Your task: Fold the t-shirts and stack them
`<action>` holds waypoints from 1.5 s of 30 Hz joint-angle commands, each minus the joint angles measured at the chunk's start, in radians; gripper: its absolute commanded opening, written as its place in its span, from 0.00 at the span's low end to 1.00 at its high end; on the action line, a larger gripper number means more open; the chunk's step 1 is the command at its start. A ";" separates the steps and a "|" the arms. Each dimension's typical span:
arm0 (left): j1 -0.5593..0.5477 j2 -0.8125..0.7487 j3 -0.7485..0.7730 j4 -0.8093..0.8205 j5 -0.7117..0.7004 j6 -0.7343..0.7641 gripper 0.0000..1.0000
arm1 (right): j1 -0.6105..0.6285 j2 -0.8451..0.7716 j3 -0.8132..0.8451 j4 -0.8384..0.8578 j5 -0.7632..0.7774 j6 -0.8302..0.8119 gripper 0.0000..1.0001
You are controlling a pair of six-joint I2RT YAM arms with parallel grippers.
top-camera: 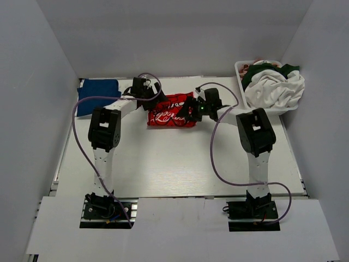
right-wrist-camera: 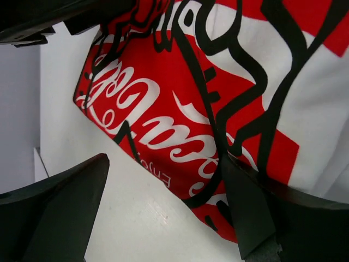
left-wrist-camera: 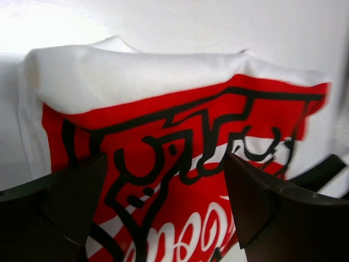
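Red-print t-shirt (top-camera: 168, 117) lies between left end effector (left-wrist-camera: 163, 177) and right end effector (right-wrist-camera: 163, 183)

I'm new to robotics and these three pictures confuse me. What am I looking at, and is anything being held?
A left arm and right arm are bolted at a table's near edge. The wide picture is from a camera overhead; the close-ups are from cameras on each wrist. The left tool and right tool hang open over a folded white t-shirt with a red print, holding nothing. A folded blue t-shirt lies far left; a basket far right holds more shirts.
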 commanded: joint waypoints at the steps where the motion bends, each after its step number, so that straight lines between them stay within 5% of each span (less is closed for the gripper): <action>1: 0.017 0.049 0.063 -0.005 0.018 -0.016 1.00 | -0.045 0.055 -0.036 0.050 0.001 0.061 0.90; 8: 0.017 0.101 0.140 -0.061 0.004 -0.005 1.00 | -0.056 0.041 -0.089 0.054 -0.029 0.023 0.90; 16: -0.012 -0.060 0.249 -0.259 -0.031 0.133 1.00 | -0.025 -0.255 -0.093 0.004 0.031 -0.120 0.90; 24: -0.012 -0.258 -0.043 -0.232 -0.162 0.167 1.00 | -0.011 -0.438 -0.174 -0.108 0.146 -0.183 0.90; 31: -0.021 -0.145 0.036 -0.365 -0.185 0.246 1.00 | 0.006 -0.580 -0.277 -0.223 0.370 -0.183 0.90; 45: -0.077 0.141 0.258 -0.445 -0.261 0.289 0.83 | 0.001 -0.697 -0.406 -0.256 0.488 -0.170 0.90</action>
